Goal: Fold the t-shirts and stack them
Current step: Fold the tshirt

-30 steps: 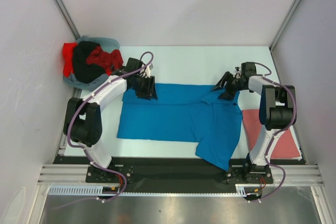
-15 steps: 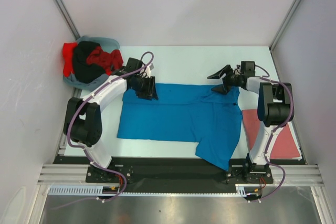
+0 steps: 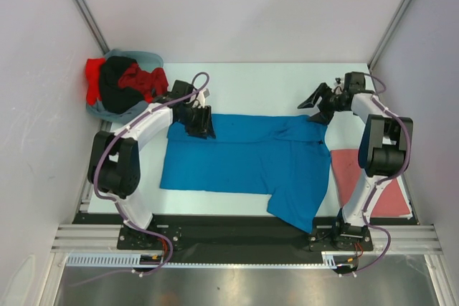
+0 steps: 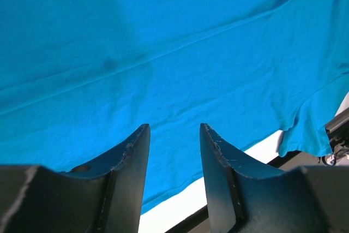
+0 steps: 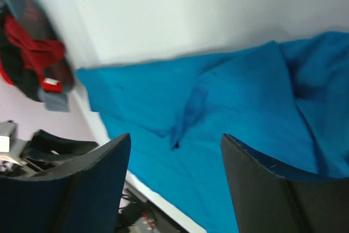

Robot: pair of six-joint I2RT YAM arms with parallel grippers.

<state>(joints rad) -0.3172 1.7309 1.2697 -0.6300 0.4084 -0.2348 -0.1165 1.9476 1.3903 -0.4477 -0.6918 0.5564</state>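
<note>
A bright blue t-shirt (image 3: 240, 159) lies spread flat across the middle of the table, with one sleeve hanging toward the near edge. My left gripper (image 3: 201, 130) stands open over the shirt's far left edge; in the left wrist view its fingertips (image 4: 173, 127) have only blue cloth (image 4: 163, 53) beneath them and nothing between. My right gripper (image 3: 313, 108) hovers open just beyond the shirt's far right corner. The right wrist view, which is blurred, shows its jaws (image 5: 175, 136) wide apart above rumpled blue cloth (image 5: 245, 113). A dull pinkish-red t-shirt (image 3: 373, 184) lies flat at the right.
A heap of red and black shirts in a grey-blue basket (image 3: 122, 87) sits in the back left corner, also visible in the right wrist view (image 5: 32, 53). White walls close in the table on three sides. The right arm's base stands beside the pinkish-red shirt.
My right gripper has opened wider and pulled back and to the right, off the shirt's far right corner. The left arm and the blue shirt have not moved.
</note>
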